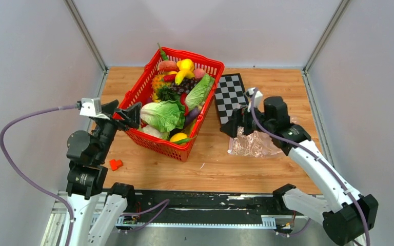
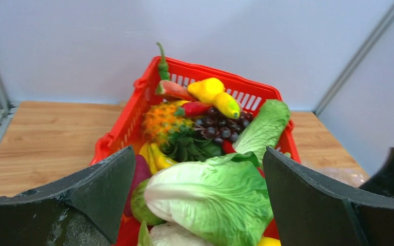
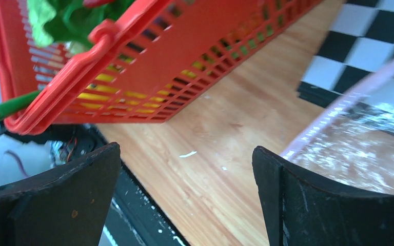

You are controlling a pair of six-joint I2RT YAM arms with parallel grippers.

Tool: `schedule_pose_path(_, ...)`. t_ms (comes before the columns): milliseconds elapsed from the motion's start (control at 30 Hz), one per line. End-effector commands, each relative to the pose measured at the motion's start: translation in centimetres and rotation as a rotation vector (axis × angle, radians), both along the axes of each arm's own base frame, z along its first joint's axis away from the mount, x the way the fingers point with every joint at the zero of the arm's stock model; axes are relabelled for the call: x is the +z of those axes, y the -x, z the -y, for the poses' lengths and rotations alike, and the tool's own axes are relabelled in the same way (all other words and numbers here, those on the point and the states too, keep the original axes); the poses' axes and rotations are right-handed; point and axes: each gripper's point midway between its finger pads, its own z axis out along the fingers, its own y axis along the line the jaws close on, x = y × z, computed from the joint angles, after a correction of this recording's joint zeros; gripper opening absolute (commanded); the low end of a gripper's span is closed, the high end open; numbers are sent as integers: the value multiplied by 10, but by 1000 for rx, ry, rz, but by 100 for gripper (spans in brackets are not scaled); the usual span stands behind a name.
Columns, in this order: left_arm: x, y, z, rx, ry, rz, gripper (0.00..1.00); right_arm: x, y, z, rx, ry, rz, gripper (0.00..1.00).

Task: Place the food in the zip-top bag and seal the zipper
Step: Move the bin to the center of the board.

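Observation:
The food fills a red mesh basket [image 1: 138, 137]: a leafy green lettuce [image 1: 161, 115], a yellow pepper [image 1: 185, 68], grapes and bananas. In the left wrist view the lettuce [image 2: 210, 197] lies between my fingers. My left gripper [image 1: 133, 116] is open and empty at the basket's left rim, over the lettuce. The clear zip-top bag [image 1: 254, 145] lies flat on the table right of the basket. Its pink zipper strip [image 3: 338, 105] shows in the right wrist view. My right gripper [image 1: 236, 125] is open and empty, high above the bag's left edge.
A black-and-white checkerboard [image 1: 230, 95] lies behind the bag. A small red piece [image 1: 115, 164] lies on the table near the left arm's base. Grey walls close in the wooden table [image 1: 220, 169] on three sides.

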Motion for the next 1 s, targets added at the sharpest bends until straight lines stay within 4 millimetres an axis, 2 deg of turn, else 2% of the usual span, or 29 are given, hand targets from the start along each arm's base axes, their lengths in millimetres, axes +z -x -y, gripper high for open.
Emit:
schedule_pose_path(0,9,1,27,-155,-52,-11,100,-6,7,-39,86,-4,11,100)
schedule_pose_path(233,11,4,47,-273,-43,-23,100,-31,26,-120,267,6,-51,100)
schedule_pose_path(300,11,4,51,-294,-40,-27,100,-27,24,-140,295,-16,-50,100)
schedule_pose_path(367,10,4,53,-308,-39,-34,100,-26,18,-157,324,-45,-63,100)
schedule_pose_path(567,3,3,52,-303,-40,-71,100,-38,-22,-189,329,22,-56,100)
schedule_pose_path(633,0,2,51,-294,-40,-83,100,-41,-44,-185,267,114,-28,100)
schedule_pose_path(733,-3,2,49,-282,-50,-97,100,-48,-62,-172,212,224,-2,100)
schedule_pose_path(833,-5,2,46,-267,-59,-102,100,-52,-59,-154,187,280,-10,100)
schedule_pose_path(900,-6,0,46,-262,-60,-106,100,-47,-55,-139,148,298,4,100)
schedule_pose_path(967,-7,-1,47,-270,-61,-110,100,-37,-57,-116,45,318,39,100)
